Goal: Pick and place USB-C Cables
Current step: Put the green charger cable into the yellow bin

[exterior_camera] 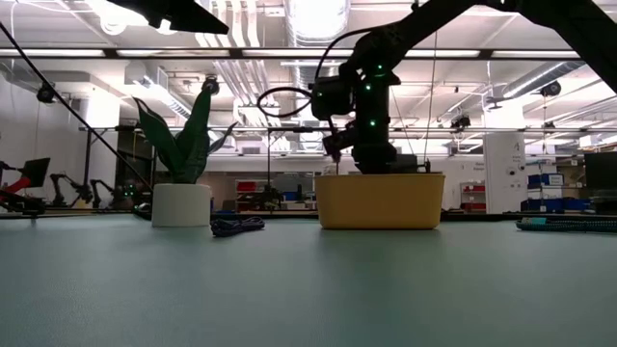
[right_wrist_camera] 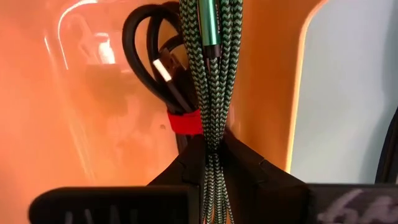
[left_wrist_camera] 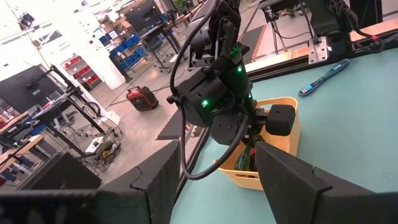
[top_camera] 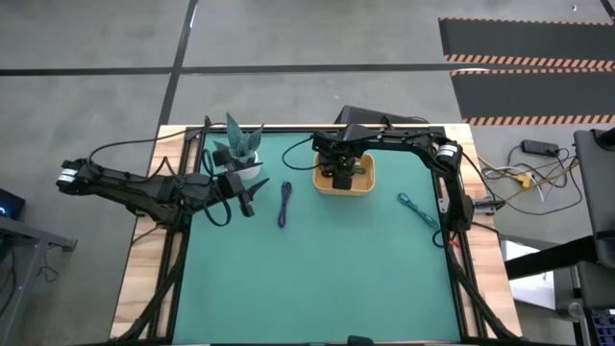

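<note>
In the tray: the green cable (right_wrist_camera: 213, 81), a braided bundle, hangs down into the orange tray (top_camera: 363, 185), pinched between the right gripper's (right_wrist_camera: 211, 158) jaws, which are clamped together on it.
Beside it: the black cable with a red band (right_wrist_camera: 166, 74) lies coiled on the tray floor, touching the green bundle in the right wrist view.
Tray position: on the bench (top_camera: 317, 279), toward 12 o'clock of its middle in the high view, near the far edge.
Right gripper: directly over the tray, its tip down inside the walls; the arm reaches in from about 2 o'clock.
Dark blue cable (top_camera: 284, 205): flat on the bench at about 9 o'clock of the tray, apart from it, stretched lengthwise.
Teal cable (top_camera: 419, 210): on the bench at about 4 o'clock of the tray, well apart, lying slantwise near the right arm's base.
Left gripper (top_camera: 252, 196): at about 9 o'clock of the dark blue cable, raised high above the bench, jaws apart and holding nothing.
Potted plant (top_camera: 240, 154): in a white pot at about 10 o'clock of the tray, just beyond the left gripper in the high view.
</note>
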You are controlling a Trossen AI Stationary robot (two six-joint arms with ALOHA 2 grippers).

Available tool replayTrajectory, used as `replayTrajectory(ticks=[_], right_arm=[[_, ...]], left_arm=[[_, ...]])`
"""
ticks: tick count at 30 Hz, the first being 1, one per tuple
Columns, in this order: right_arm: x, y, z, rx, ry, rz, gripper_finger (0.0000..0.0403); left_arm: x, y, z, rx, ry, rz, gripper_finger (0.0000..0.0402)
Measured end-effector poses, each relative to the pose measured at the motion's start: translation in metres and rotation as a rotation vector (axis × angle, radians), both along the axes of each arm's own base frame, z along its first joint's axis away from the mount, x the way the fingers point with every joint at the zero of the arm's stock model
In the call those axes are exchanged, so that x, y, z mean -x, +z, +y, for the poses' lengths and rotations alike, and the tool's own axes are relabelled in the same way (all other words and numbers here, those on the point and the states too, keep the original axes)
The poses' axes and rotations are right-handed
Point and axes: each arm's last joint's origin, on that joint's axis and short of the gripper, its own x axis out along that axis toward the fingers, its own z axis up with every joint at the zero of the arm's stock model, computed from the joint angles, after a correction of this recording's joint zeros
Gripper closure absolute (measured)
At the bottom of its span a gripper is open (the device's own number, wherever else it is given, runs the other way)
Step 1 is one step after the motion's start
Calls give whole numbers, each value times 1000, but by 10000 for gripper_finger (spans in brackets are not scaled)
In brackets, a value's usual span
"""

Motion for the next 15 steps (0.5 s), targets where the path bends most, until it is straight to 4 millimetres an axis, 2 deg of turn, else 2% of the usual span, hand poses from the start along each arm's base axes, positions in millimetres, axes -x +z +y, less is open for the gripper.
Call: replayTrajectory(ticks=[15], right_arm=[[-2, 0, 0, 7, 13, -14, 374]], left_arm=[[0, 0, 0, 0, 0, 0, 209]])
